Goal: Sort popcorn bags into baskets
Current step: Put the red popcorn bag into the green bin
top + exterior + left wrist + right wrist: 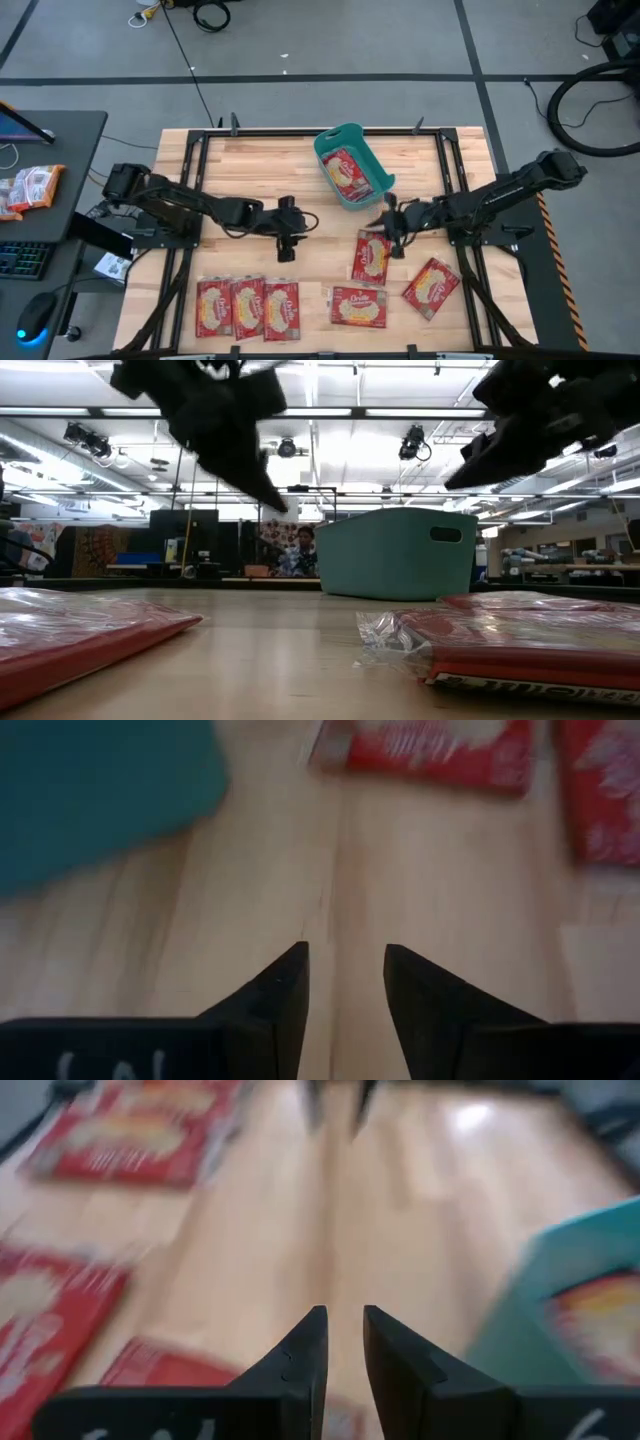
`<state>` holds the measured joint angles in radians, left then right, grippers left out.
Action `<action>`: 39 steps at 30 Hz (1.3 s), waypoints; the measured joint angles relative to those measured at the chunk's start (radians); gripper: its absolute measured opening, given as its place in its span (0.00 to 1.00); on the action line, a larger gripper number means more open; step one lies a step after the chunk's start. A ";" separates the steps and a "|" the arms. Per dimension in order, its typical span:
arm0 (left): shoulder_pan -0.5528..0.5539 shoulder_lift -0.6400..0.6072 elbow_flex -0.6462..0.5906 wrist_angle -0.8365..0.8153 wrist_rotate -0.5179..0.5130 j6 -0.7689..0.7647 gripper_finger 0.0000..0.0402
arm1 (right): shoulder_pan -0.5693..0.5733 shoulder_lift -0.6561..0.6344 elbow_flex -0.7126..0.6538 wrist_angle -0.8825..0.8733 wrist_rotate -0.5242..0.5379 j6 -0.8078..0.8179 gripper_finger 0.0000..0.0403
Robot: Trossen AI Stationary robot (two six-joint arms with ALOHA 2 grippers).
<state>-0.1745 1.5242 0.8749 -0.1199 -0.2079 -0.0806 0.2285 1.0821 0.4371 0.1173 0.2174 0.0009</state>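
Surface: pale wooden table [250,165] on a dark frame, grey floor around it, workshop room behind.
Near row: three red popcorn bags [248,307] lie flat side by side at the near edge; three more [360,306] lie scattered to their right.
Handling: judged light, thin and crinkly, with slick film that could slide on the wood; a sealed short edge looks the best place to pinch.
Left gripper [286,247]: hovers over bare wood mid-table, fingers a small gap apart, holding nothing.
Right gripper [392,226]: hangs well above the upper end of a loose bag [372,257], fingers narrowly apart, empty.
Far: teal basket [329,153] sits tilted, one bag [349,172] already inside.
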 joint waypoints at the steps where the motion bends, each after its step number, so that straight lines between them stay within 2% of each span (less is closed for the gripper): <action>1: -0.006 -0.018 -0.001 -0.002 -0.003 0.032 0.34 | 0.017 0.024 0.022 -0.038 -0.012 0.010 0.18; 6: -0.009 -0.066 -0.014 -0.006 0.034 0.068 0.34 | 0.096 0.138 0.138 -0.151 -0.055 0.105 0.18; 8: -0.010 -0.062 -0.015 -0.026 0.118 0.038 0.34 | 0.122 0.173 0.183 -0.204 -0.056 0.119 0.18; 12: -0.046 -0.046 -0.016 -0.077 0.352 -0.115 0.34 | 0.153 0.221 0.260 -0.228 -0.023 0.106 0.18; 15: -0.105 -0.040 -0.017 -0.119 0.427 -0.239 0.34 | 0.158 0.242 0.288 -0.224 0.042 0.090 0.18; 18: -0.199 -0.027 -0.017 -0.131 0.378 -0.314 0.34 | 0.156 0.255 0.297 -0.196 0.084 0.084 0.18; 23: -0.370 0.026 -0.003 -0.094 0.246 -0.418 0.34 | 0.155 0.261 0.295 -0.193 0.095 0.082 0.18; 26: -0.433 0.071 0.008 -0.095 0.208 -0.517 0.33 | 0.155 0.260 0.296 -0.168 0.096 0.078 0.18; 30: -0.482 0.150 0.029 -0.073 0.216 -0.592 0.30 | 0.154 0.254 0.296 -0.138 0.096 0.055 0.18; 35: -0.481 0.229 0.040 -0.053 0.230 -0.615 0.28 | 0.155 0.254 0.295 -0.115 0.098 0.017 0.18; 39: -0.460 0.249 0.041 -0.086 0.135 -0.616 0.26 | 0.155 0.258 0.295 -0.088 0.098 -0.005 0.18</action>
<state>-0.6341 1.7735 0.9158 -0.2060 -0.0727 -0.6964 0.3832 1.3400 0.7322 0.0295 0.3152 -0.0039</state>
